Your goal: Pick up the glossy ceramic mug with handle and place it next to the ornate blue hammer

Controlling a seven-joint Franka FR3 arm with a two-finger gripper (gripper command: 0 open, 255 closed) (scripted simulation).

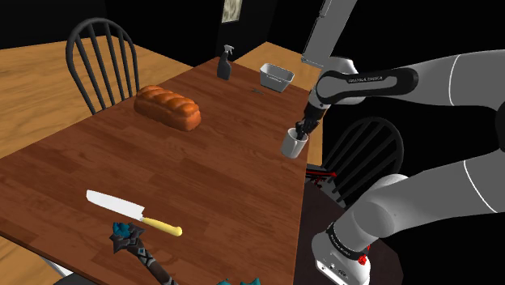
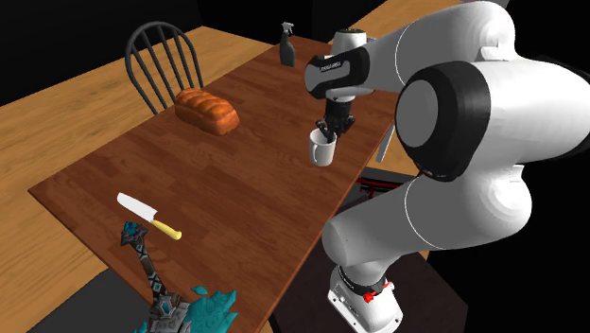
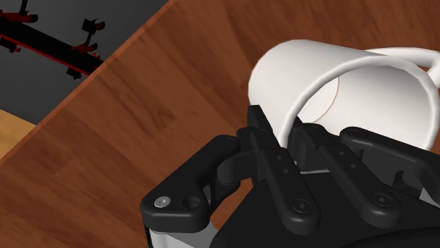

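1. Clasping the wall of the white mug (image 3: 367, 91), the gripper (image 3: 285, 130) has one finger inside the cup and the other outside. The fingers (image 3: 276, 160) are closed on the rim. This pinch suits a thin, open vessel and leaves the handle free on the side away from the fingers.
2. The mug (image 1: 294, 144) hangs directly under the fingers, above the table (image 1: 227, 178) close to its edge. Whether its base rests on the wood or stands just clear of it cannot be told.
3. Past that edge, just beside the fingers and lower down, are a red-and-black frame (image 3: 49, 44) and a dark chair (image 1: 368, 150). Neither lies toward the goal.
4. Farther out, the bread loaf (image 1: 167, 108) sits at mid-table, to one side of a straight run from the fingers to the hammer. The grey bin (image 1: 276, 76) and spray bottle (image 1: 224, 62) lie away from the hammer, so they probably play no part.
5. The knife (image 1: 129, 212), with a white blade and yellow handle, lies between the fingers and the hammer, close to the hammer's shaft. It is the likeliest obstacle and limits where the mug can be set.
6. The ornate blue hammer (image 1: 139, 248) is farthest from the fingers, well apart from the mug, near the table's opposite end.
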